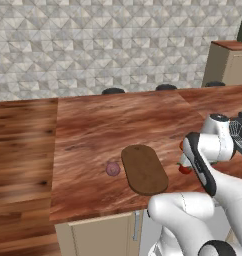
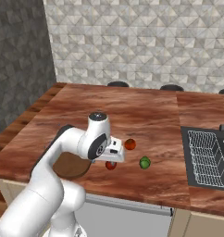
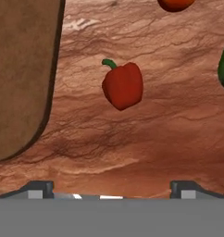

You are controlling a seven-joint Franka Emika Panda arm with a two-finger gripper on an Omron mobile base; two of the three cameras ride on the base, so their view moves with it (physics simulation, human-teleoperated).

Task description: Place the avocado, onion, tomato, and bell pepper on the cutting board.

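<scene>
The board lies empty at the lower middle of the left base view, so none of the four vegetables is placed yet. The onion sits on the counter just beside the board's left edge, apart from it. The other three are to the right of the board. In the right base view the pepper is at the middle, partly under the arm's wrist, the tomato is a little above and to the right of it, and the avocado is further right.

In the hand view the pepper is near the centre, with its green stalk pointing to the upper left. The board fills the left side, the tomato is cut by the top edge, and the avocado is cut by the right edge. The gripper is at the bottom of this view, its jaws wide apart and holding nothing.

I judge that the step in hand is the approach to the pepper. The next move calls for lowering the hand until the open fingers stand on both sides of the pepper's body, not the stalk, and then closing. The tomato and avocado are near, so the descent should be straight, not to push them away.
</scene>
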